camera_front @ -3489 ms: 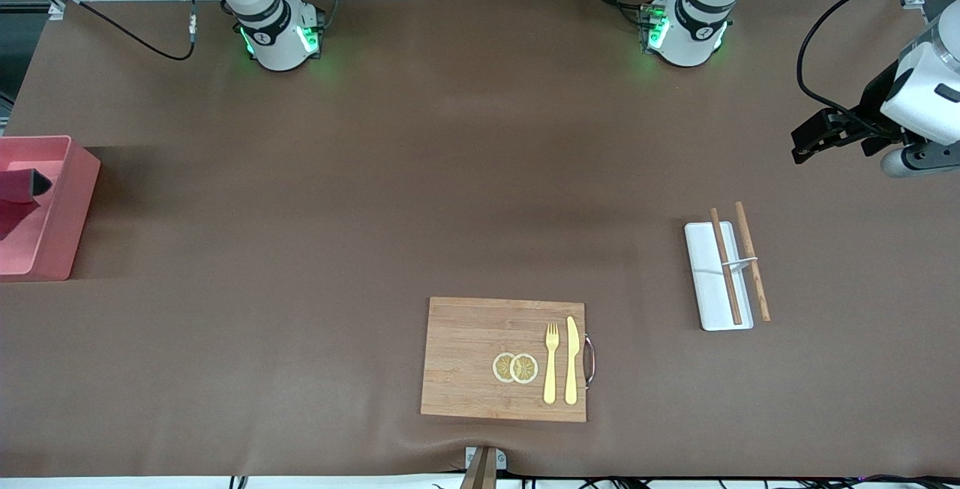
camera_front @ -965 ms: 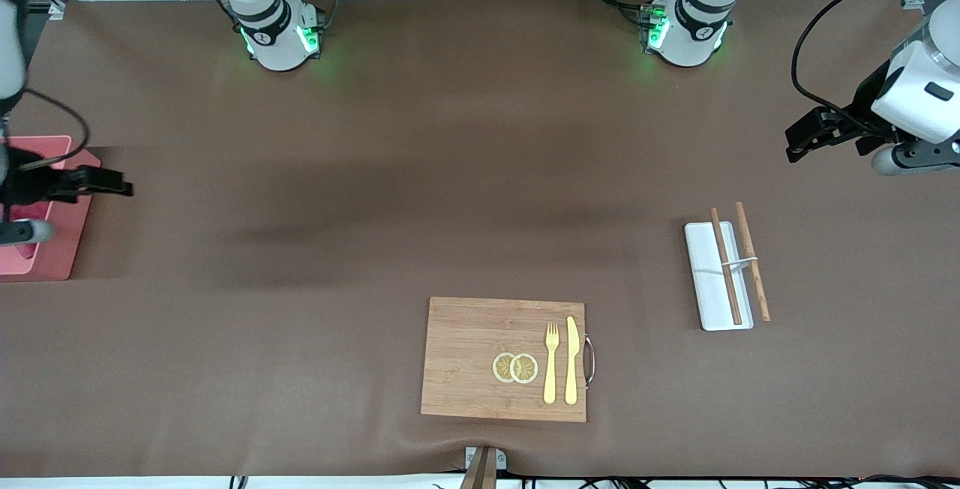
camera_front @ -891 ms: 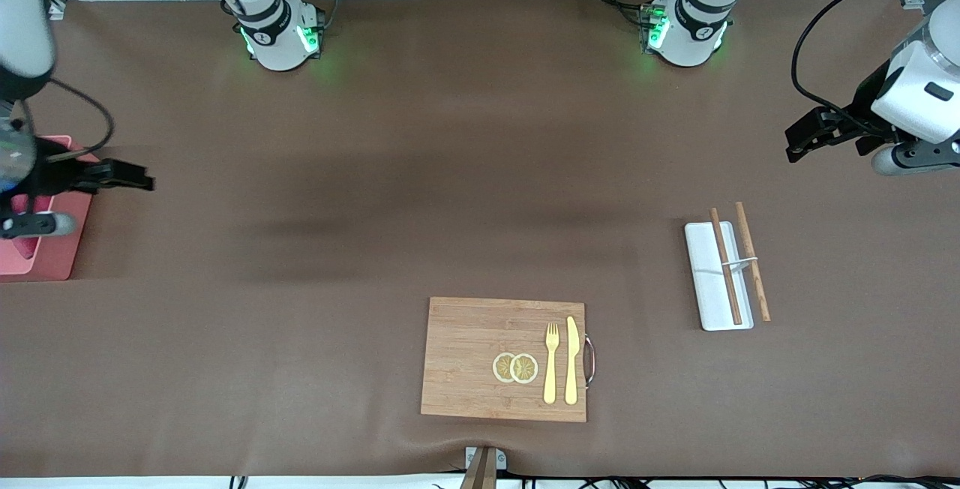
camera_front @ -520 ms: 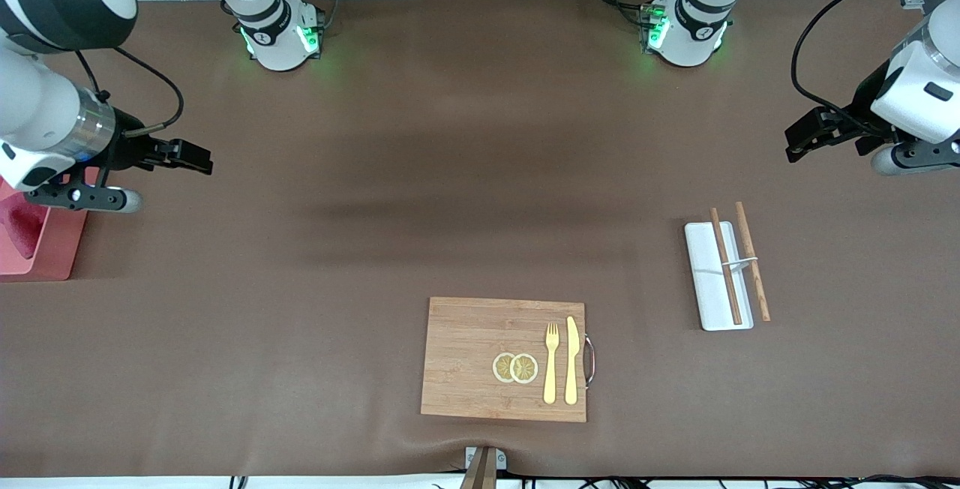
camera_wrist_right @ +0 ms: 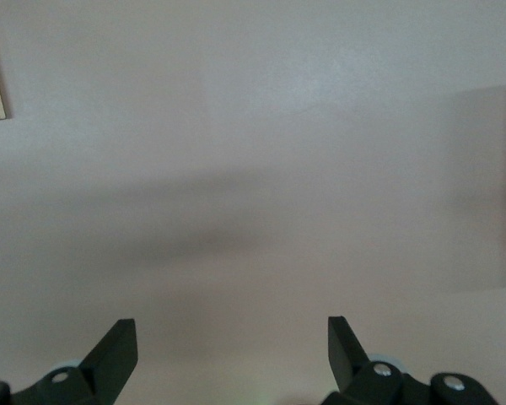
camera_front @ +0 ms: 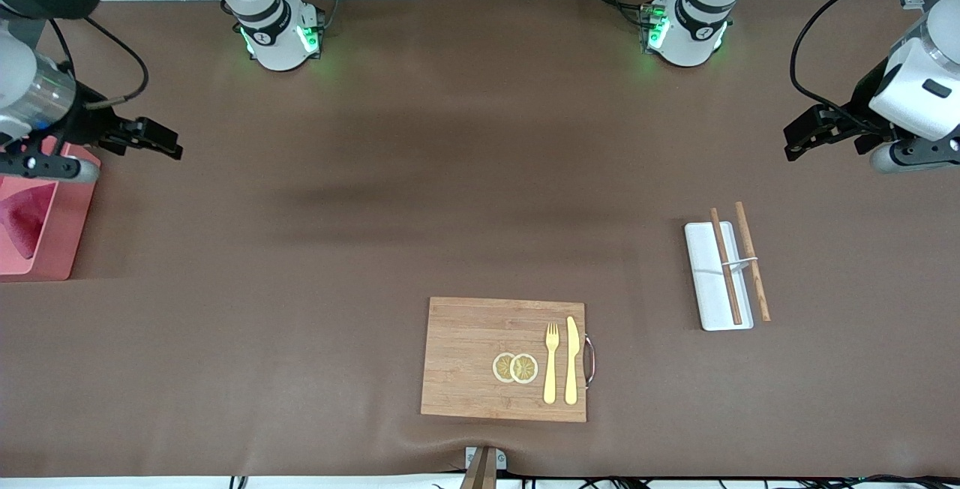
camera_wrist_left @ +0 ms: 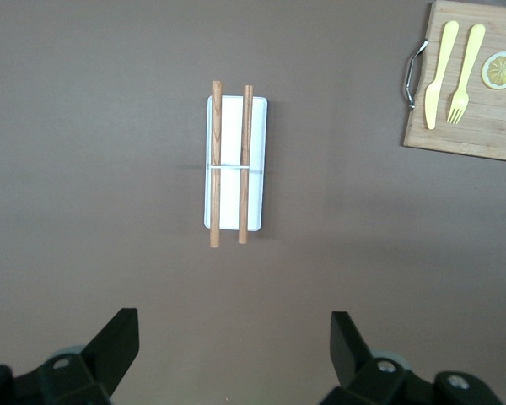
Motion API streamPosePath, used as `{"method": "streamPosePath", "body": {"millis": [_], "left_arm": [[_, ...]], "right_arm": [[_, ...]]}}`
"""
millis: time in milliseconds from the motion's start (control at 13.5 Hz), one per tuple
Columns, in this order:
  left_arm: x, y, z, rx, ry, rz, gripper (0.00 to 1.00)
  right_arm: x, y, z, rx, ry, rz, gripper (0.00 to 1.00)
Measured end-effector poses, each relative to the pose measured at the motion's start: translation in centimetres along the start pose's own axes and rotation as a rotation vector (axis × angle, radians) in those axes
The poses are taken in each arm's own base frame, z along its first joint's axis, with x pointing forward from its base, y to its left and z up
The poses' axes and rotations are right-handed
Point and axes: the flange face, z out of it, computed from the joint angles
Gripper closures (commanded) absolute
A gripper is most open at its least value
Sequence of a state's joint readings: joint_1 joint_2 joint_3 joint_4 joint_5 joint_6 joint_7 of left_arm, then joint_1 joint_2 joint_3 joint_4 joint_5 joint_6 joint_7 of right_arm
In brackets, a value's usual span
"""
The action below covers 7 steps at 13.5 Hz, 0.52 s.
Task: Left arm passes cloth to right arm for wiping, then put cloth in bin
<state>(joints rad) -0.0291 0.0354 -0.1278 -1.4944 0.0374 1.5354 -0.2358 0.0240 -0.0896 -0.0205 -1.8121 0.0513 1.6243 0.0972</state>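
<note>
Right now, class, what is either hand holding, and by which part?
Nothing: the left hand and right hand are both open and empty; the cloth lies in the bin.

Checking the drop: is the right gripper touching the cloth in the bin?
Apart. Front view: right gripper is over bare table beside the bin; the cloth lies inside.

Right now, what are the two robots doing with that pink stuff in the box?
The cloth lies inside the bin at the right arm's end of the table, so the job looks finished. The right hand is open and empty, up over the table beside the bin. The left hand waits open and empty at the other end, above the table near the white tray with two wooden sticks. Nobody is holding anything.
</note>
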Motion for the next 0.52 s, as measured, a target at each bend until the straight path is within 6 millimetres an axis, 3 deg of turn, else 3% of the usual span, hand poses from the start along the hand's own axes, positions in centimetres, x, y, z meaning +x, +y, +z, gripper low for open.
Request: {"method": "streamPosePath", "body": {"millis": [297, 520], "left_arm": [[-0.3, 0.1, -0.4, -0.001, 0.007, 0.003, 0.00], [-0.2, -0.1, -0.4, -0.001, 0.007, 0.031, 0.00]], "right_arm": [[0.2, 4.4, -0.9, 0.007, 0.046, -0.085, 0.00], [0.6, 4.0, -3.1, 0.005, 0.082, -0.090, 0.00]]}}
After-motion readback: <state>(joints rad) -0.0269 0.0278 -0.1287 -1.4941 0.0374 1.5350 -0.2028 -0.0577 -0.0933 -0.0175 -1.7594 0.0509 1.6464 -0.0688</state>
